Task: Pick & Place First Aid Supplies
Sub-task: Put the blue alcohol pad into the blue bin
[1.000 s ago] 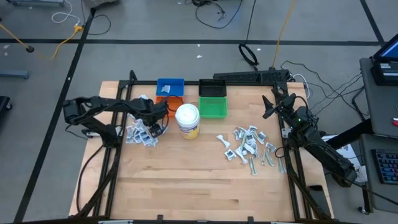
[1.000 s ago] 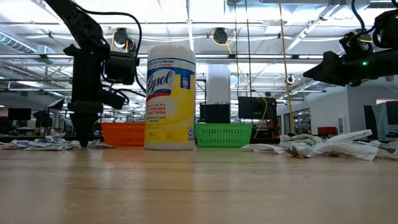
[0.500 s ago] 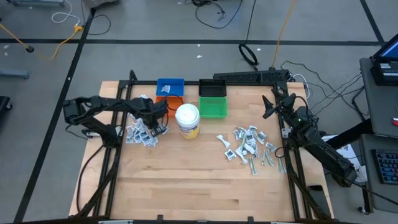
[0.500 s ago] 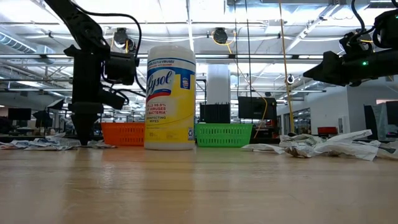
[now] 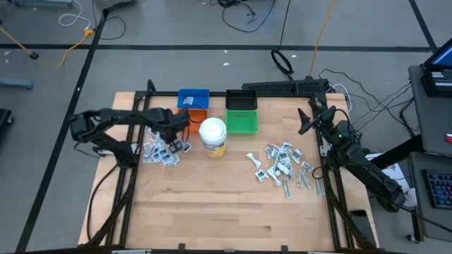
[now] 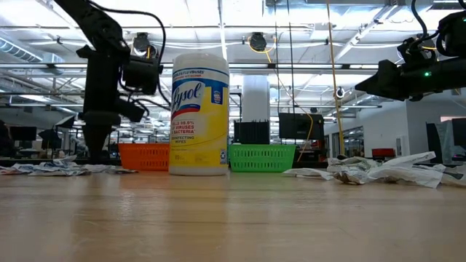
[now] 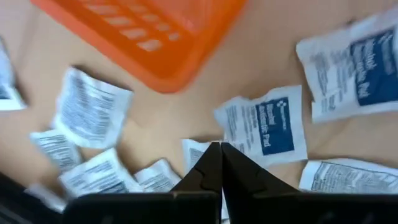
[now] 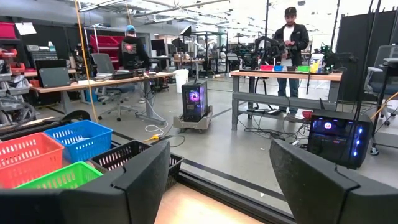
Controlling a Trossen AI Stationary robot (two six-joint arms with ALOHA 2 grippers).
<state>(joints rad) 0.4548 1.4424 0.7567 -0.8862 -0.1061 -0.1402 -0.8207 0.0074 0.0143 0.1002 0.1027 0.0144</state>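
Jaws pressed together on the left gripper (image 7: 220, 163), with no packet visibly pinched between them; we see it over the left packets (image 5: 161, 151), just beside the orange bin (image 7: 155, 37). We see the right gripper (image 5: 305, 120) with fingers (image 8: 140, 177) spread wide, raised near the table's right edge (image 5: 332, 212), well apart from the right pile (image 5: 282, 164).

Supplies lie in 2 groups: 1 at the left by the orange bin, 1 toward the right. We note the jar (image 5: 212, 137) standing between them, with blue (image 5: 193, 97) and green (image 5: 241, 121) bins along the far side. Bare wood fills the near half of the table.
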